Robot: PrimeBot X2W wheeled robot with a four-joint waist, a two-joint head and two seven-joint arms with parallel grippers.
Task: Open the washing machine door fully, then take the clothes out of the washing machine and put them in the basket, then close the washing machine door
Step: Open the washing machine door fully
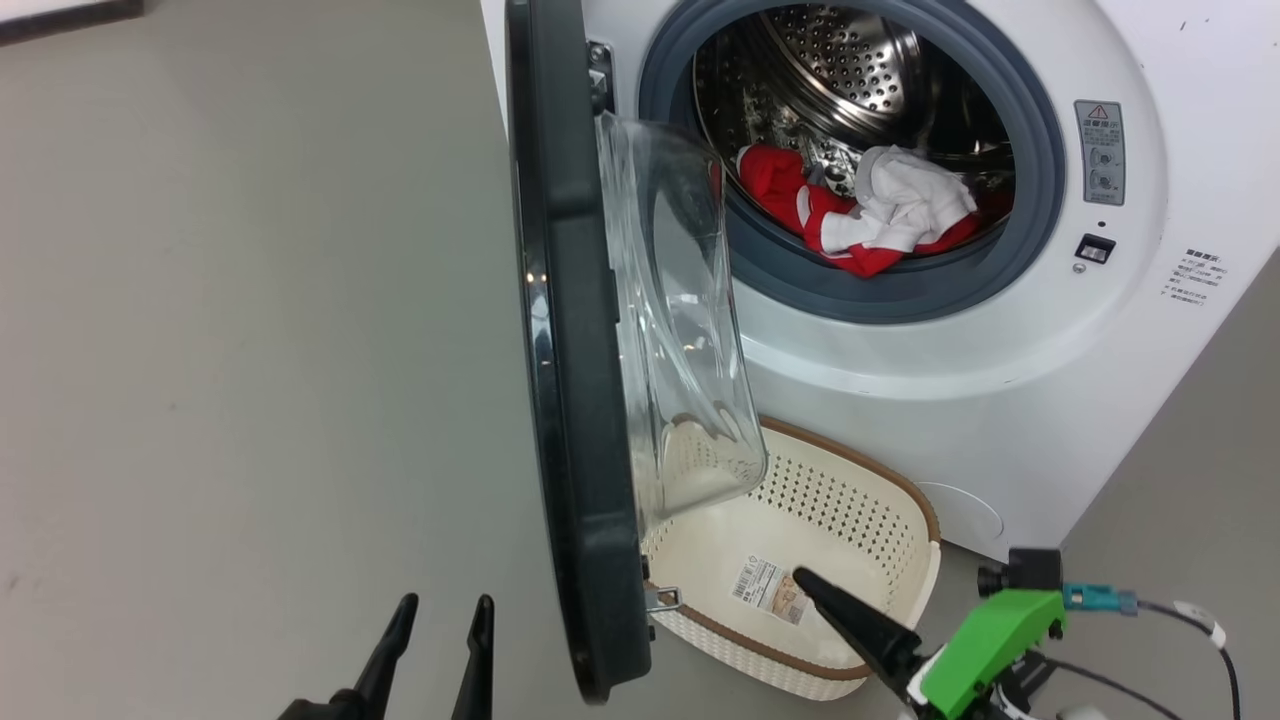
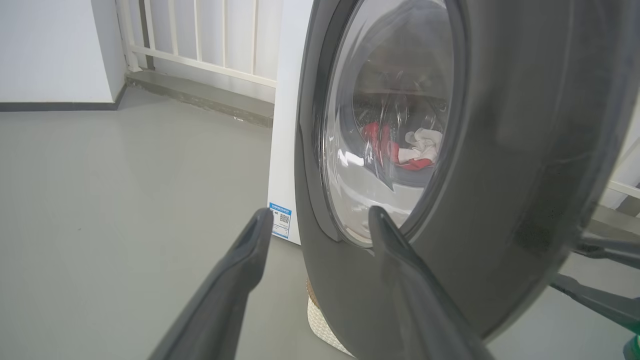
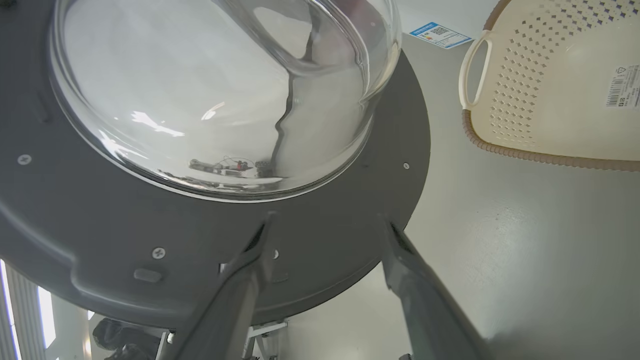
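Both are open and empty: the left pincer outside the washing machine door, the right pincer by its inner rim. The clothes lie beyond it, the basket beneath. Unheld, the door may swing back, blocking the reach.

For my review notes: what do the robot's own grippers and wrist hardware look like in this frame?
Both the left gripper and the right gripper have two long, dark grey fingers tapering to narrow tips. The right wrist carries a bright green bracket, a small black camera, a teal connector and thin dark cables, one wearing a white tag.
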